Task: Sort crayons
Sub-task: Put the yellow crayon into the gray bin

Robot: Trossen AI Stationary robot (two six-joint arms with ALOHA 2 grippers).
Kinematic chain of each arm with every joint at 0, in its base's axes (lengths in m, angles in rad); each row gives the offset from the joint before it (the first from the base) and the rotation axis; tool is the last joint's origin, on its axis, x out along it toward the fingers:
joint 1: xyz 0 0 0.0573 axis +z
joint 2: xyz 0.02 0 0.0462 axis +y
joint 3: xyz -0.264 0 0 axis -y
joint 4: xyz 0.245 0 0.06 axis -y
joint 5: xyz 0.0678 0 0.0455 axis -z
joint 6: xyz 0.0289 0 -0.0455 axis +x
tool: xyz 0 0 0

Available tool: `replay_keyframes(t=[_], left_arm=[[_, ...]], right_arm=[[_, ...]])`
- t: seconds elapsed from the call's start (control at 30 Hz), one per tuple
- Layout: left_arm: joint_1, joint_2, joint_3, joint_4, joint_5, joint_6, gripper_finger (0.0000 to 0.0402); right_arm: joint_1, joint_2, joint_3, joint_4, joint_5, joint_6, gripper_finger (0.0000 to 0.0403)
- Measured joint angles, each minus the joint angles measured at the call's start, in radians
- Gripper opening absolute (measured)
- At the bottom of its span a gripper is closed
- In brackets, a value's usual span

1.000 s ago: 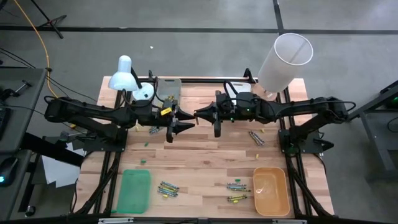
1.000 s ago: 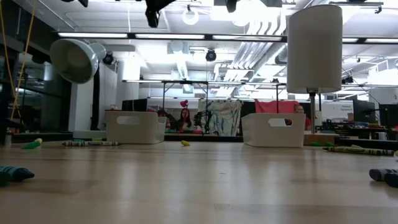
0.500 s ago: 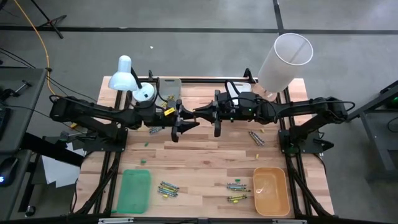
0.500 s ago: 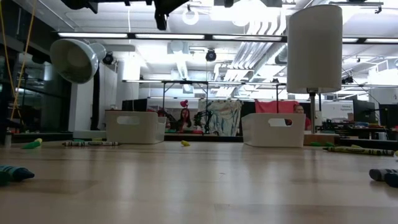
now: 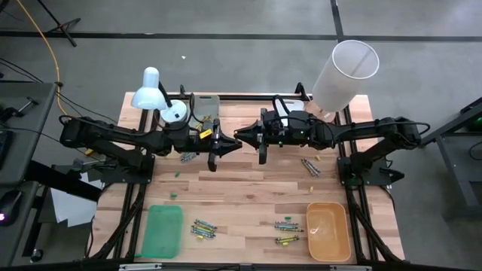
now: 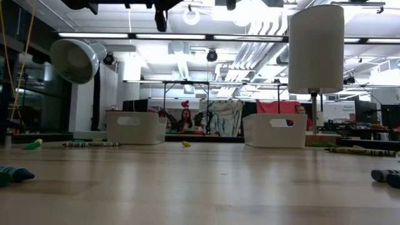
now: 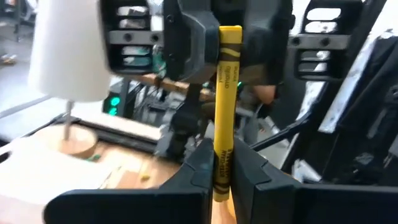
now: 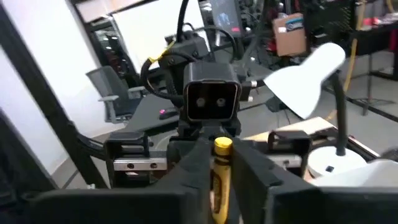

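Mid-air handover at centre of the high view. The yellow crayon (image 7: 224,112) spans both grippers, its long axis bridging them. The left gripper (image 7: 222,163) is closed on one end; the right gripper (image 8: 219,163) flanks the other, grip unconfirmed.

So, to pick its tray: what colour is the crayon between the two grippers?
Yellow; the crayon shows best in the left wrist view.

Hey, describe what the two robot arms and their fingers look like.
Both arms are black and jointed. The left gripper and right gripper have thick, matte black fingers. A small boxy camera with two lenses sits on the left wrist, with dark cables looping behind it.
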Motion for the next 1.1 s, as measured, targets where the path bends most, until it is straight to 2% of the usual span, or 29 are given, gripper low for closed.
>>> replay_keyframes(t=[0.17,0.3,0.43,0.57,0.7,0.9,1.1], left_arm=[[0.044,-0.115,0.000,-0.244,-0.064,0.013,0.0006],[0.066,-0.260,0.000,-0.540,-0.217,0.026,0.0004],[0.080,-0.352,-0.011,-0.838,-0.384,-0.073,0.0003],[0.116,-0.358,-0.033,-0.891,-0.399,-0.161,0.0002],[0.253,-0.275,-0.032,-0.881,-0.360,-0.243,0.0001],[0.542,-0.021,0.022,-0.965,-0.133,-0.279,0.0001],[0.653,0.226,0.080,-1.014,-0.037,-0.276,0.0002]], right_arm=[[-0.005,-0.048,0.006,-0.051,0.134,-0.052,0.0128],[-0.026,-0.119,0.010,-0.165,0.240,-0.091,0.0168],[-0.046,-0.176,0.010,-0.263,0.294,-0.086,0.0184],[-0.051,-0.193,0.010,-0.297,0.295,-0.086,0.0185],[-0.058,-0.192,0.010,-0.295,0.295,-0.062,0.0185],[-0.069,-0.191,0.009,-0.327,0.295,0.005,0.0185],[-0.071,-0.190,0.009,-0.328,0.296,0.023,0.0185]])
